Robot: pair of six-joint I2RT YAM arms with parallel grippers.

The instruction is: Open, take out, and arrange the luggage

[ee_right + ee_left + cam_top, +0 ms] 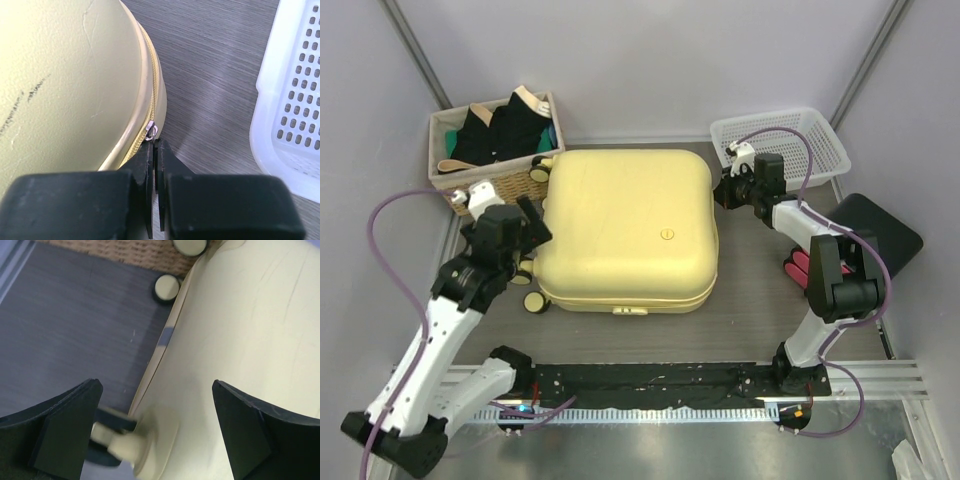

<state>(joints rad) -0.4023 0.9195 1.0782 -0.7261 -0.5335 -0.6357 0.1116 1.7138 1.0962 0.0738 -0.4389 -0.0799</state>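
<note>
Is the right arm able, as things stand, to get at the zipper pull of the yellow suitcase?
Probably yes. The right hand, shut, has its tips right at the zipper pull on the corner of the suitcase. Nothing lies between them, and the white basket stands aside.

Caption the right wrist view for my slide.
Right end effector, shut, tips at the silver zipper pull of the pale-yellow hard-shell suitcase; white perforated plastic basket nearby.

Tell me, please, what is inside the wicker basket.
Dark clothes fill the basket, with a tan piece and something green; whatever lies beneath them is covered.
</note>
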